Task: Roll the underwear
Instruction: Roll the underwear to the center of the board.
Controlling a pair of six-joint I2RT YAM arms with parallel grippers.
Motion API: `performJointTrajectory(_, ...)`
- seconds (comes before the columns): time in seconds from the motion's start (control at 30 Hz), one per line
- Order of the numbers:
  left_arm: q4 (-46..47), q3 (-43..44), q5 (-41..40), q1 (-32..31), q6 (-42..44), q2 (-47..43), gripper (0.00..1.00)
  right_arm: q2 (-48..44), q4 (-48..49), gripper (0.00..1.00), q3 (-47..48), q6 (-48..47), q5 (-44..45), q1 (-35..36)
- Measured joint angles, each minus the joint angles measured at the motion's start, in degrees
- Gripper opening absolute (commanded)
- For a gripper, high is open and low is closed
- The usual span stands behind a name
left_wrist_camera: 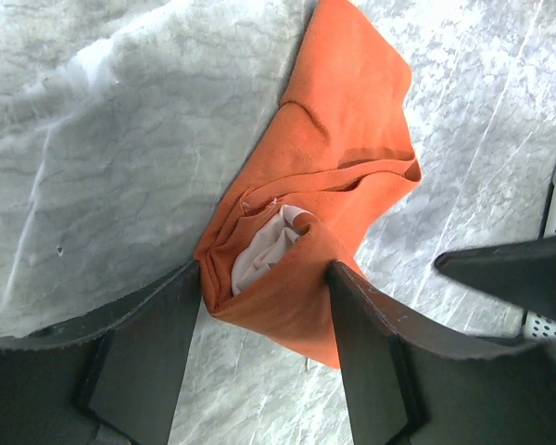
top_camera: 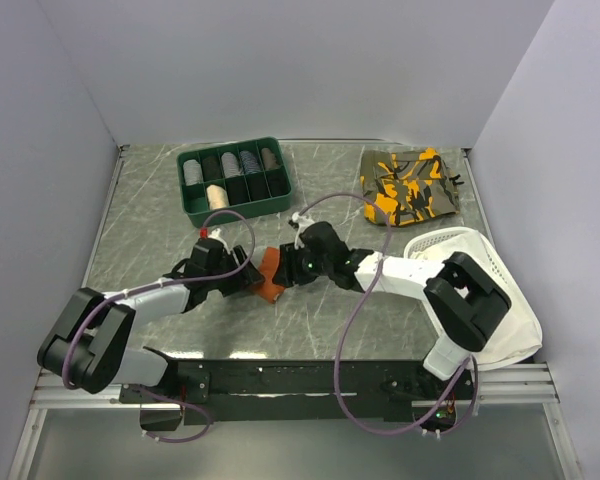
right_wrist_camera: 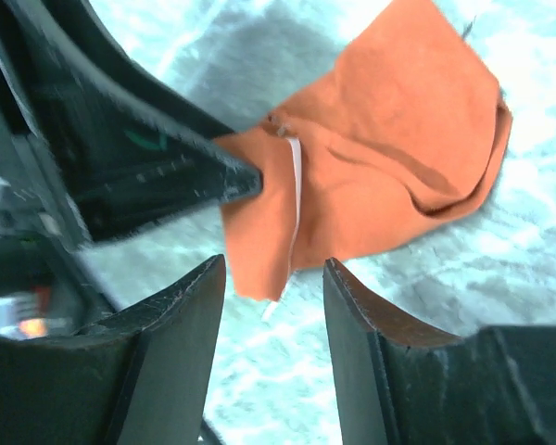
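The underwear [top_camera: 270, 280] is a small rust-orange bundle lying on the table between the two arms. In the left wrist view its folded near end [left_wrist_camera: 343, 120] shows cream-white fabric inside. My left gripper [left_wrist_camera: 264, 269] has closed on that end, both fingers pressing its sides. From the opposite side, my right gripper [right_wrist_camera: 273, 264] is open. The orange edge [right_wrist_camera: 389, 158] lies just beyond its fingertips, touching neither. A left fingertip [right_wrist_camera: 167, 176] meets the cloth there. From above, the left gripper [top_camera: 248, 268] and the right gripper [top_camera: 288, 268] face each other across the bundle.
A green divided tray [top_camera: 234, 212] holding rolled items stands at the back left. An orange-and-olive camouflage garment [top_camera: 412, 187] lies at the back right. A large white cloth [top_camera: 500, 320] sits under the right arm near the right edge.
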Motion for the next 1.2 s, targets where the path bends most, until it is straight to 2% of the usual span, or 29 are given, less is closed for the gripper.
performJointTrajectory(0.33,-0.1,1.4,-0.2,-0.3,0.0,1.6,0.64,-1.5,-3.5,0.56,-1.3,-7.9,14.5,10.9)
performJointTrajectory(0.63,-0.4,2.4,-0.2,-0.4,0.0,2.8,0.64,-1.2,-6.2,0.59,3.4,-12.8,25.4,16.1)
performJointTrajectory(1.2,-0.1,2.4,-0.1,-0.4,0.0,3.0,0.64,8.3,-8.7,0.59,8.1,-16.7,32.7,18.6)
